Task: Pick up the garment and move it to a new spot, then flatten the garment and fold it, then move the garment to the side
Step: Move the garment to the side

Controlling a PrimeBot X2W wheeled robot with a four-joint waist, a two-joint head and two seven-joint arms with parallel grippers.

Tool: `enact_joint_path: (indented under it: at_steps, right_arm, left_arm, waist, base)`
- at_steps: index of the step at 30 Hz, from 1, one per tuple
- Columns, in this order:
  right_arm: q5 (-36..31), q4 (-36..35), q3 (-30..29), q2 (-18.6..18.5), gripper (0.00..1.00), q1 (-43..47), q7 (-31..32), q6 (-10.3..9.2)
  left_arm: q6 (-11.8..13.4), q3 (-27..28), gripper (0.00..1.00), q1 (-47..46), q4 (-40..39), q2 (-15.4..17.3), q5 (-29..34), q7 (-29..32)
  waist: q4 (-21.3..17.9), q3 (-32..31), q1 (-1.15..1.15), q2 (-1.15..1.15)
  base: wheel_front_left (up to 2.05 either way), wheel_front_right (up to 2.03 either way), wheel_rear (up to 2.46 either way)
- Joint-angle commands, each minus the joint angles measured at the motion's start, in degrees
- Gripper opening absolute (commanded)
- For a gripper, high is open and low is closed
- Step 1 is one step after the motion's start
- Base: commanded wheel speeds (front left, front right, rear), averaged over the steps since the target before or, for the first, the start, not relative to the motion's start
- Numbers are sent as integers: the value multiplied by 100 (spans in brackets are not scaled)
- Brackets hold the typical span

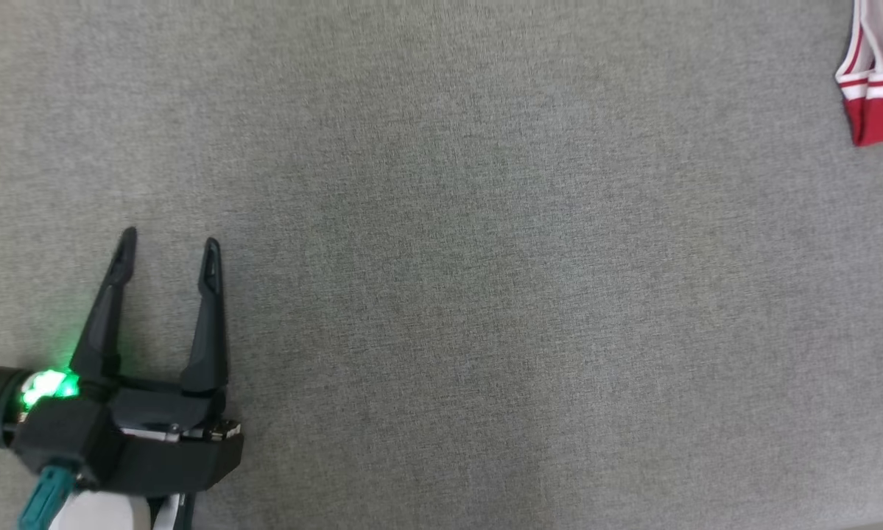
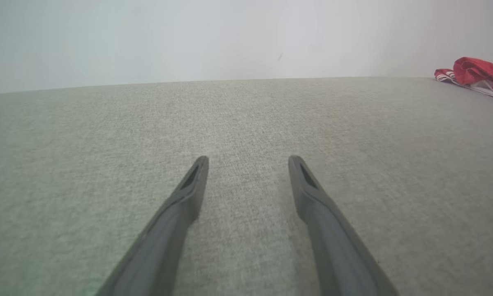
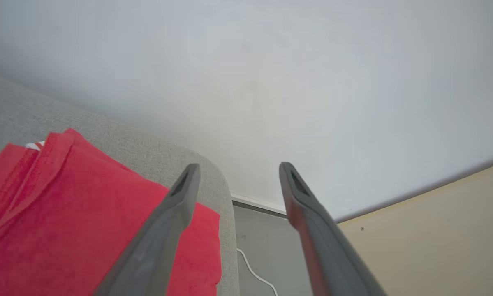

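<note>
in the head view the left gripper [image 1: 169, 241] sits at about 8 o'clock, its two dark fingers spread apart with bare grey cloth between them and a green light [image 1: 47, 384] glowing on its wrist. the garment [image 1: 879, 110], red with white stripes along one hem, lies at 2 o'clock at the frame's edge, cut off by it, well apart from that claw. the grey cloth surface [image 1: 485, 294] lies flat and bare between them.

the left wrist view looks low across the surface: the left gripper [image 2: 248, 158] holds nothing, fingers wide, and the garment [image 2: 476, 72] is a small rumpled red heap at 2 o'clock by the far edge, before a pale wall [image 2: 188, 37].

the right wrist view gives the close look. the right gripper [image 3: 239, 165] has its fingers apart and nothing clamped between them. the garment [image 3: 86, 213] lies at 8 o'clock, folded in layers with seamed edges, near the rounded corner of the surface. one finger crosses in front of the red cloth; whether it touches cannot be told. this view adds a grey floor [image 3: 267, 246], a white cable [image 3: 254, 271] at 6 o'clock and a beige panel [image 3: 435, 238] at 4 o'clock.
</note>
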Motion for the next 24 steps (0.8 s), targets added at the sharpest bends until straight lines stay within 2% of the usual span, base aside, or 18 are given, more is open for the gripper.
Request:
enact_joint_path:
  at_steps: [1, 10, 14, 15, 24]
  right_arm:
    - [-61, 16, -18, 124, 100, 29, -127, -16]
    - [20, -169, -255, 960, 100, 572, -967, -16]
    - [36, -307, -418, 1439, 100, 1051, -1301, -16]
    - [36, -307, -418, 1439, 100, 1051, -1301, -16]
    - [-195, -805, -903, 2433, 100, 2484, -1628, -16]
  left_arm:
    - [-1, 39, 100, 111, 92, -36, -57, -10]
    - [27, 302, 100, 486, 262, -217, -152, -12]
    - [21, 422, 100, 679, 303, -263, -148, -12]
    - [21, 422, 100, 679, 303, -263, -148, -12]
    - [49, 558, 100, 1117, 417, -370, -133, -12]
  waist:
    - [46, -192, 0, 0]
    - [237, -1223, 0, 0]
    - [329, -1716, 0, 0]
    - [329, -1716, 0, 0]
    - [537, -2603, 0, 0]
  base:
    - [0, 0, 0]
    - [0, 0, 0]
    - [0, 0, 0]
    - [0, 0, 0]
    - [0, 0, 0]
